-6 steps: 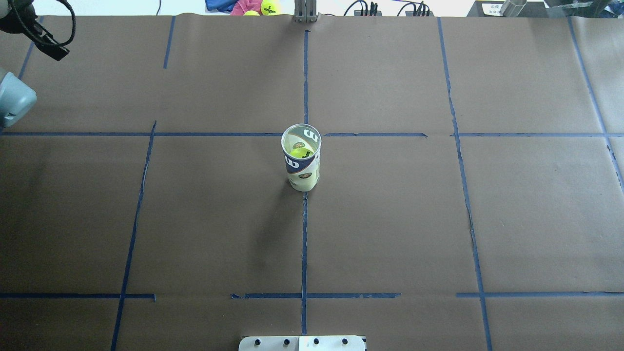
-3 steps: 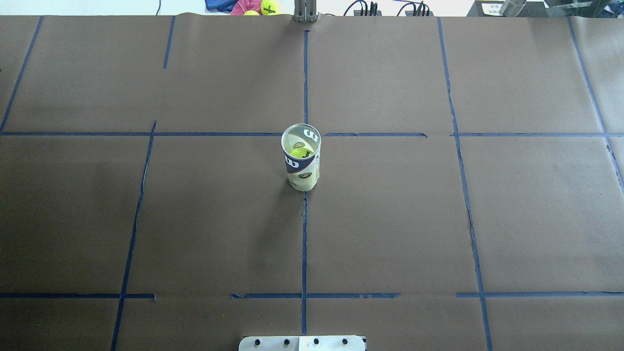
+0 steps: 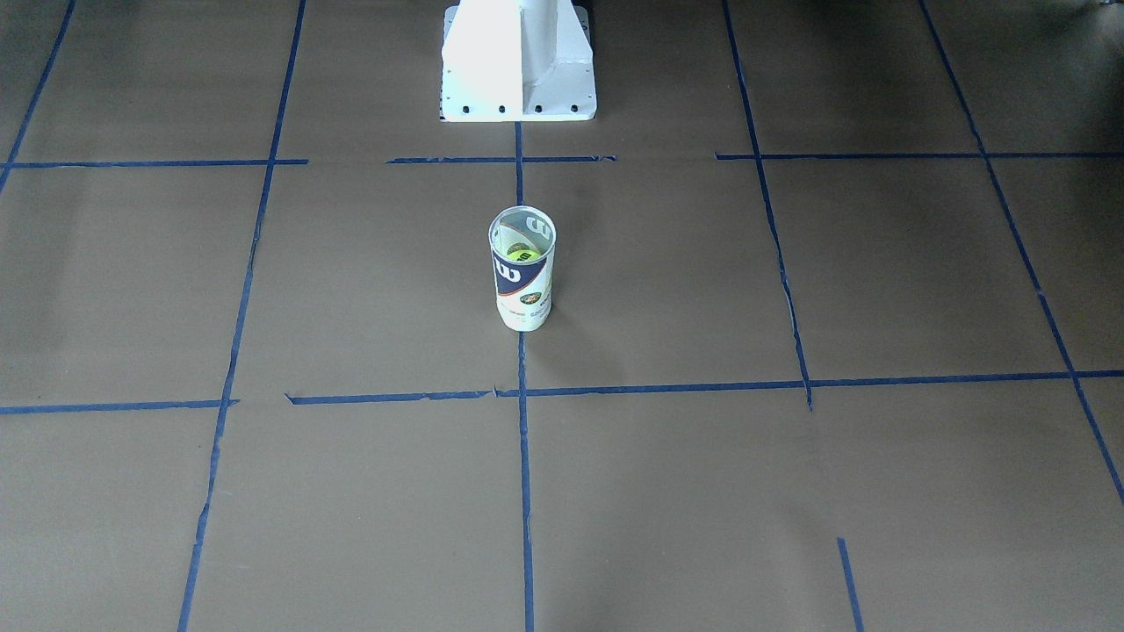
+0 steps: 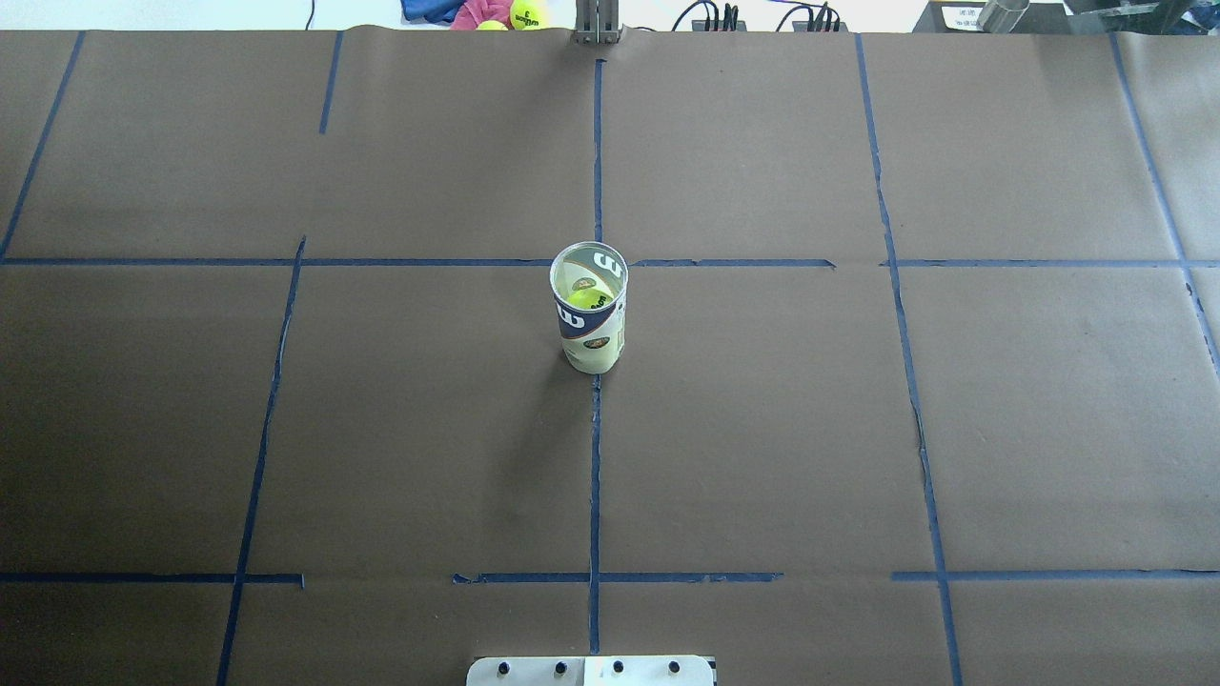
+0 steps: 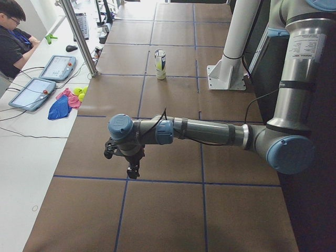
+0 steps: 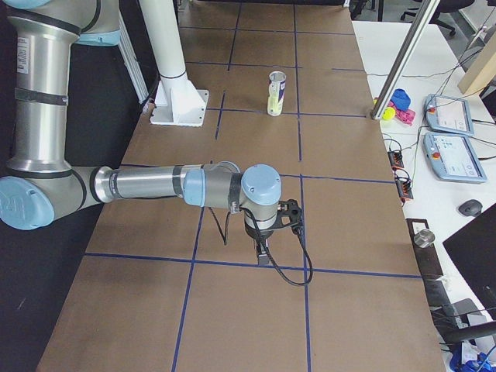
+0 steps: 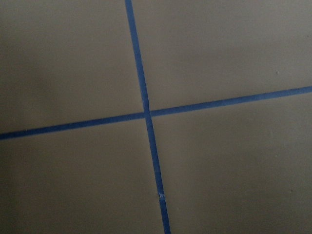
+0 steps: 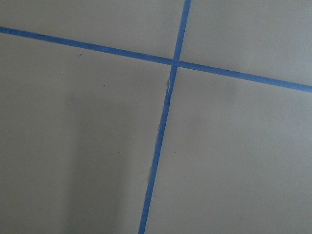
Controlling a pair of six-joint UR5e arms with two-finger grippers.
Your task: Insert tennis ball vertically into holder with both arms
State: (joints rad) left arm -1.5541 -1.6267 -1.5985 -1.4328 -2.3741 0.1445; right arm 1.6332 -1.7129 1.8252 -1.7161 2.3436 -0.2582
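Left gripper [image 5: 132,169] well apart from holder [image 5: 160,65]; tennis ball [image 4: 583,298] inside.

Tennis ball [image 4: 581,297] half hidden in holder [image 4: 593,335] (label-wrapped), left gripper [image 5: 132,172], right gripper [image 6: 263,256] indistinct.

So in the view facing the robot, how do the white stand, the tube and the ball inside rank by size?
1. white stand, cut off by the top edge
2. tube
3. ball, partly hidden inside the tube
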